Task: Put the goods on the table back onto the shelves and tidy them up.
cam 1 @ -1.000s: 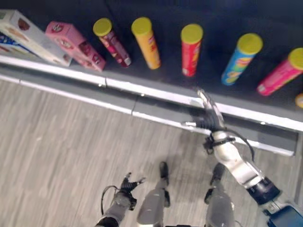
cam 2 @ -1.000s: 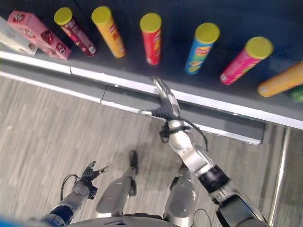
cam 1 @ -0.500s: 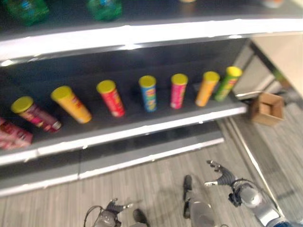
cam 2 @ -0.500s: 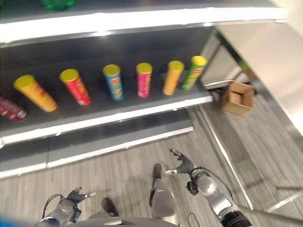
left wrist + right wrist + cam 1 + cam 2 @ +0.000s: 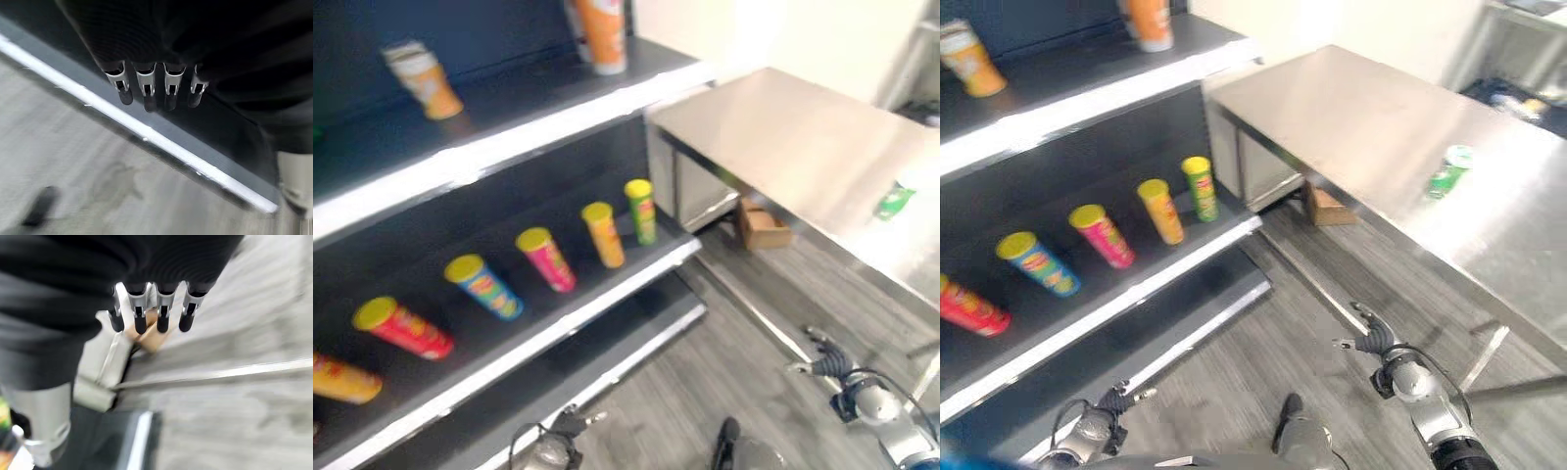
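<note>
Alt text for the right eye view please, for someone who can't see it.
A green can lies on a steel table to the right of dark shelves; the lower shelf holds a row of yellow-lidded snack tubes. Low in the view, the robot's right hand and left hand hang open and empty above the grey floor; a cardboard box sits under the table.

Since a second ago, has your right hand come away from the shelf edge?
Yes. The right hand was at the lower shelf's white front edge; now it hangs open over the floor, off to the shelf's right, near the steel table.
</note>
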Controlling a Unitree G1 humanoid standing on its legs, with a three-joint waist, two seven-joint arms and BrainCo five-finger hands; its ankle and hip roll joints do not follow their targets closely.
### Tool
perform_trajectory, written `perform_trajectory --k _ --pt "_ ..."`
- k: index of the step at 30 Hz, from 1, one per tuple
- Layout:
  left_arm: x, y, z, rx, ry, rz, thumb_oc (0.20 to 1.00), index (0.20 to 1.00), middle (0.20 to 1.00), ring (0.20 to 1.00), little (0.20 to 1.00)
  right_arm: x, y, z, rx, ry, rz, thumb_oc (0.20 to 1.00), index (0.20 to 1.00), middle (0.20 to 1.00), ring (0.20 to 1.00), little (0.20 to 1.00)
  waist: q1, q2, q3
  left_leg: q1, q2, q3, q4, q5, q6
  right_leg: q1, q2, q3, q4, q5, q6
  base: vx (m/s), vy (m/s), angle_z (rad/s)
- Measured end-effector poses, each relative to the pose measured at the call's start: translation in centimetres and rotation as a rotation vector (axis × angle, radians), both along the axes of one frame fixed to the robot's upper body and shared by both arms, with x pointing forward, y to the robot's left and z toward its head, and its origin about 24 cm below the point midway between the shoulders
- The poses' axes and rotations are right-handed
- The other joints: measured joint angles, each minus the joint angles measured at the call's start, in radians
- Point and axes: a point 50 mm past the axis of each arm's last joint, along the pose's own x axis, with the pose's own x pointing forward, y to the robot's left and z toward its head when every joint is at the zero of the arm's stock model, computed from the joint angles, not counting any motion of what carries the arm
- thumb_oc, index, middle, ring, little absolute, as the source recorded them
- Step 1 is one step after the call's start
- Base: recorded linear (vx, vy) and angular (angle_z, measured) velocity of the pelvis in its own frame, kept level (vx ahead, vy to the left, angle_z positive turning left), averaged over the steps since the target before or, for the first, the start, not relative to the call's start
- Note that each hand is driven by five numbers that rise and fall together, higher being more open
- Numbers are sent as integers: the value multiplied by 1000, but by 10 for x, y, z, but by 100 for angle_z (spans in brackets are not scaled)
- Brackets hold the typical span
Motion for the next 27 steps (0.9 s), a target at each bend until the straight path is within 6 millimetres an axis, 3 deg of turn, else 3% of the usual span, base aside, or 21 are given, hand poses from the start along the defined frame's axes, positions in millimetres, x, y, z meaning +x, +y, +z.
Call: perform_trajectory --k 1,2,3,4,5,6,8,9,10,12,14,16,18,19,20,21,23,27 --pt "-10 -1 -4 -4 36 12 1000 1000 1000 1000 1000 -11 -6 -2 -12 13 -30 1000 1000 1000 1000 1000 -15 -6 -4 -6 38 -9 53 57 5 48 27 8 -57 -1 -4 13 -233 -28" --pt "-14 -10 -8 -32 41 23 1000 1000 1000 1000 1000 -14 -15 0 -37 -4 -76 1000 1000 1000 1000 1000 -32 -1 -3 -38 84 -41 166 114 17 89 71 30 -126 21 -41 -6 -414 -55" --pt "-22 -19 -13 -60 56 36 1000 1000 1000 1000 1000 -11 -22 6 -64 -25 -83 1000 1000 1000 1000 1000 -29 12 -3 -77 111 -95 250 155 -16 118 94 56 -192 42 -42 -27 -289 -95" --pt "-19 -28 -14 -87 40 38 1000 1000 1000 1000 1000 -5 -26 13 -86 -61 -93 1000 1000 1000 1000 1000 -43 -3 16 -140 62 -183 299 97 -55 142 108 115 -273 94 -75 -1 -318 -110" --pt "-20 -38 -16 -115 32 43 1000 1000 1000 1000 1000 2 -30 25 -117 -91 -59 1000 1000 1000 1000 1000 -33 8 20 -220 -71 -350 275 25 -72 175 117 175 -377 149 -95 87 -177 -169" --pt "-16 -45 -17 -138 22 50 1000 1000 1000 1000 1000 18 -23 36 -105 -156 -40 1000 1000 1000 1000 1000 -28 15 45 -307 -224 -439 203 -82 -36 239 129 233 -480 201 -62 140 -95 -155" --pt "-21 -43 -19 -132 39 53 1000 1000 1000 1000 1000 18 -12 34 -86 -156 5 1000 1000 1000 1000 1000 -39 25 52 -322 -280 -392 8 -78 -5 287 147 246 -491 186 -59 120 -53 -95" --pt "-21 -42 -18 -129 39 53 1000 1000 1000 1000 1000 16 -10 34 -82 -156 15 1000 1000 1000 1000 1000 -45 27 53 -354 -283 -360 -22 -57 16 298 158 253 -491 173 -62 82 -16 -40" --pt "-19 -41 -18 -130 28 49 1000 1000 1000 1000 1000 16 -6 41 -69 -182 28 1000 1000 1000 1000 1000 -44 26 54 -391 -312 -368 -118 -25 17 291 161 275 -491 165 -63 139 -13 -48" --pt "-17 -42 -17 -132 21 46 1000 1000 1000 1000 1000 22 3 50 -45 -228 74 1000 1000 1000 1000 1000 -13 24 71 -423 -335 -368 -239 40 30 294 172 327 -485 164 -53 128 6 -64" --pt "-23 -41 -19 -132 35 52 1000 1000 1000 1000 1000 24 15 60 -4 -258 136 1000 1000 1000 1000 1000 -14 24 96 -425 -330 -361 -228 66 45 325 185 337 -485 162 -49 149 82 -48" --pt "-31 -39 -20 -132 55 68 1000 1000 1000 1000 1000 26 18 67 -1 -269 179 1000 1000 1000 1000 1000 -17 22 100 -343 -336 -349 -265 76 59 350 182 364 -485 144 -22 164 143 -50" --pt "-25 -38 -20 -132 55 57 1000 1000 1000 1000 1000 24 16 80 -21 -271 236 1000 1000 1000 1000 1000 -40 26 100 -252 -344 -297 -312 73 62 350 168 374 -484 132 -3 145 163 -16" --pt "-21 -36 -18 -129 49 56 1000 1000 1000 1000 1000 25 14 86 -24 -274 262 1000 1000 1000 1000 1000 -56 32 98 -227 -350 -287 -313 64 79 354 160 370 -484 124 12 74 113 7" --pt "-16 -33 -16 -123 35 48 1000 1000 1000 1000 1000 26 14 89 -19 -272 279 1000 1000 1000 1000 1000 -57 17 108 -221 -363 -280 -313 58 127 356 147 370 -482 124 28 54 104 -3" --pt "-10 -29 -13 -111 22 33 1000 1000 1000 1000 1000 28 15 92 -10 -273 303 1000 1000 1000 1000 1000 -50 4 115 -215 -376 -265 -310 52 151 355 130 372 -476 116 48 71 107 -23" --pt "-1 -21 -8 -98 7 11 1000 1000 1000 1000 1000 33 21 100 37 -254 378 1000 1000 1000 1000 1000 -45 -23 112 -209 -417 -245 -308 21 172 347 86 376 -473 108 75 98 158 -24" --pt "14 -10 0 -59 -18 -45 1000 1000 1000 1000 1000 42 60 139 73 -264 719 1000 1000 1000 1000 1000 -41 -18 115 -204 -448 -228 -307 1 183 339 49 358 -454 103 105 49 104 -8"
